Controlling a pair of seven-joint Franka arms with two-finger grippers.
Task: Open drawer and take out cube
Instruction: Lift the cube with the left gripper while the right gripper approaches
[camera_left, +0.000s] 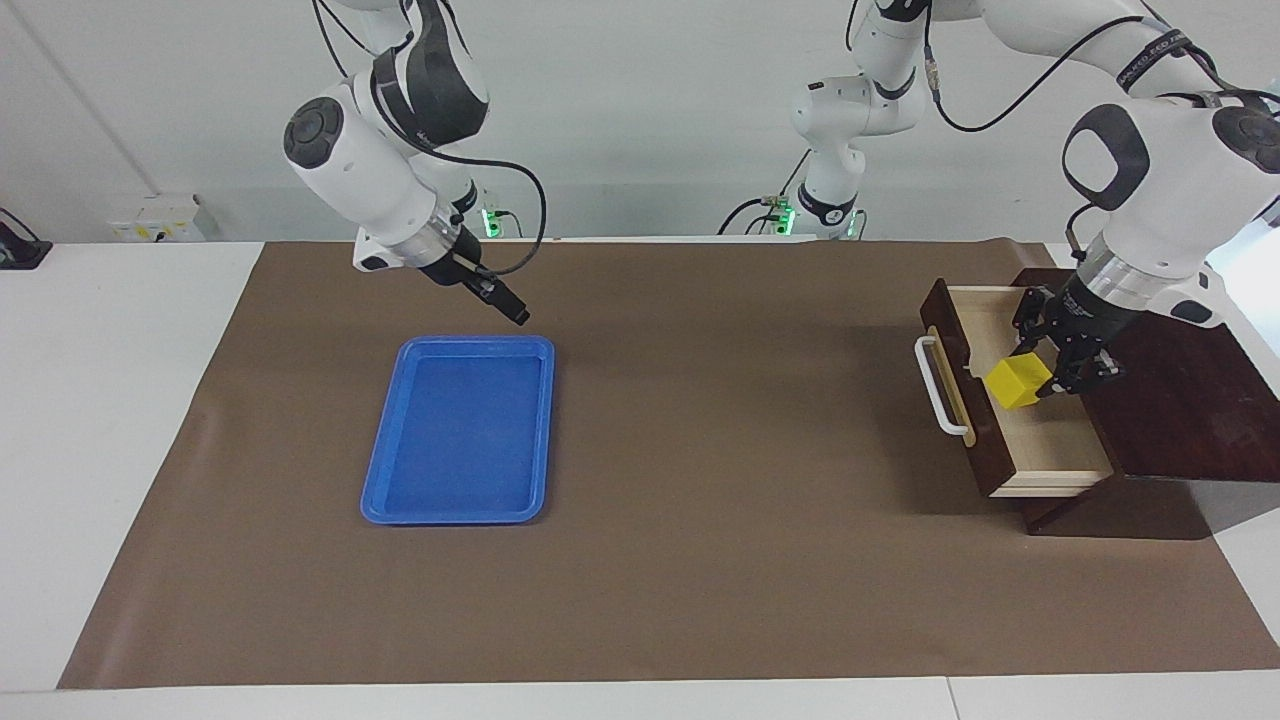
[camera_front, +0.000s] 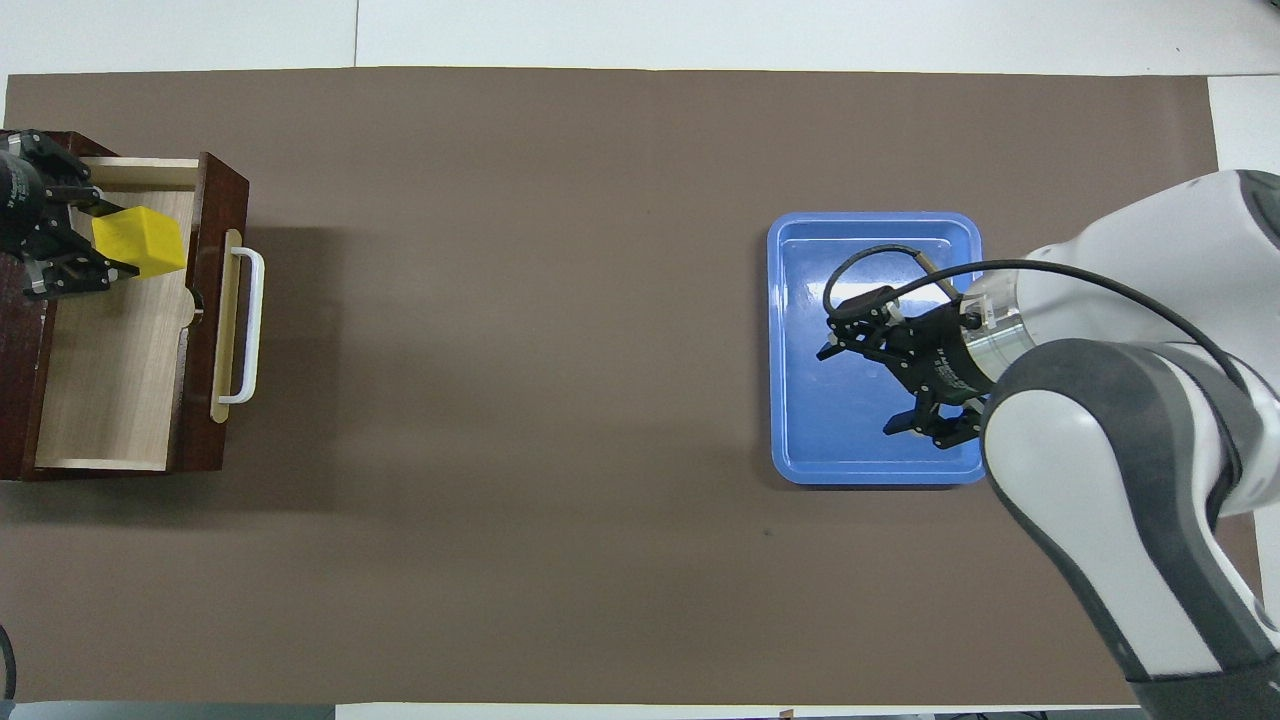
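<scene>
Left arm (camera_front: 20, 215) cut off

Dark wooden drawer (camera_left: 1000, 405) pulled open, yellow cube (camera_left: 1016, 381) held tilted above its pale interior

A white counter (camera_left: 120, 420) is lying under a brown mat (camera_left: 700, 520) covering most of its top. A plain white wall (camera_left: 620, 110) is standing along the robots' edge, with daylight glaring in at the left arm's end.
</scene>
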